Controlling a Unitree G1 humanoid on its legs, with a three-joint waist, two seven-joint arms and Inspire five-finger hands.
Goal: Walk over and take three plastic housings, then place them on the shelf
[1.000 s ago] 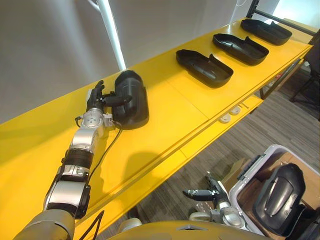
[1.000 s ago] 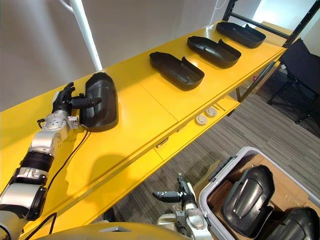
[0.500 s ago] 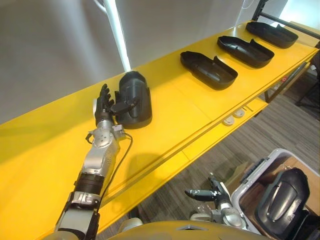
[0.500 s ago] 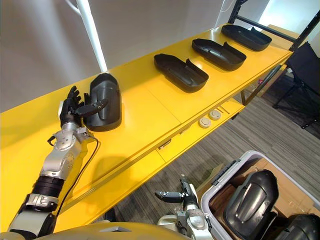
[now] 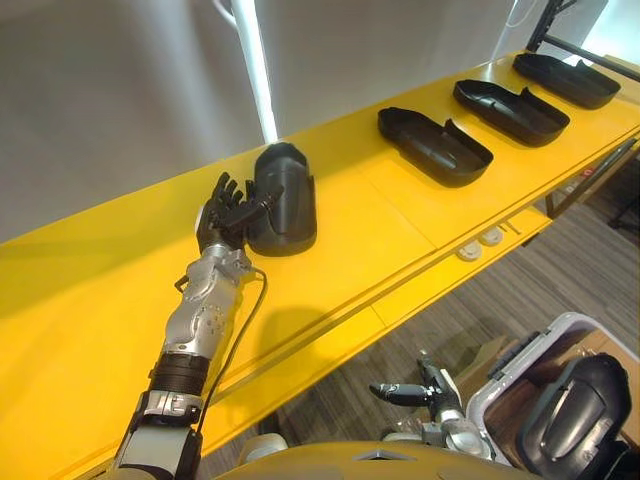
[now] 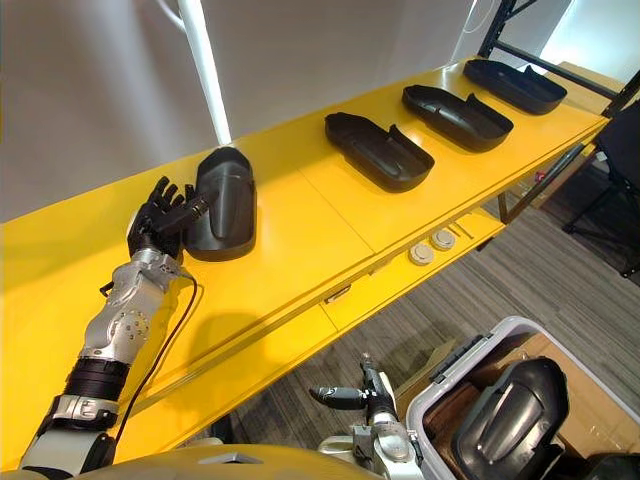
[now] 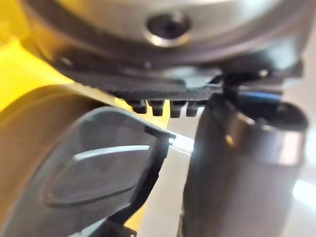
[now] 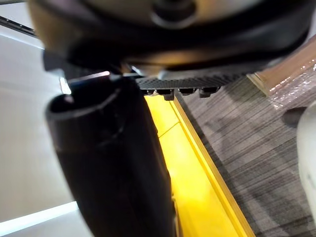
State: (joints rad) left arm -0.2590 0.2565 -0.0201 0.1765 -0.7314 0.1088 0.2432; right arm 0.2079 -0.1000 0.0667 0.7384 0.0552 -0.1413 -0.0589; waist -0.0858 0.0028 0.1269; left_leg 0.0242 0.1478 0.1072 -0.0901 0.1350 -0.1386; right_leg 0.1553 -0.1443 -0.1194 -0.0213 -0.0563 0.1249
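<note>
Left hand (image 5: 222, 215) at housing (image 5: 285, 200); yellow shelf (image 5: 380, 235), grey carpet (image 5: 565, 262)

We've got a long yellow shelf (image 6: 300, 240) carrying four black plastic housings in a row, well apart. The nearest housing (image 6: 225, 205) sits dome-up. The second housing (image 6: 378, 152), third housing (image 6: 456, 117) and far housing (image 6: 513, 86) lie hollow side up. Two small white discs (image 6: 442, 239) sit on its lower front ledge.

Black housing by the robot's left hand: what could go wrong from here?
The left hand is open with its thumb against the housing; pulling away might snag and skew it on the shelf. It also lies dome up, unlike the three other housings, which lie hollow side up.
</note>
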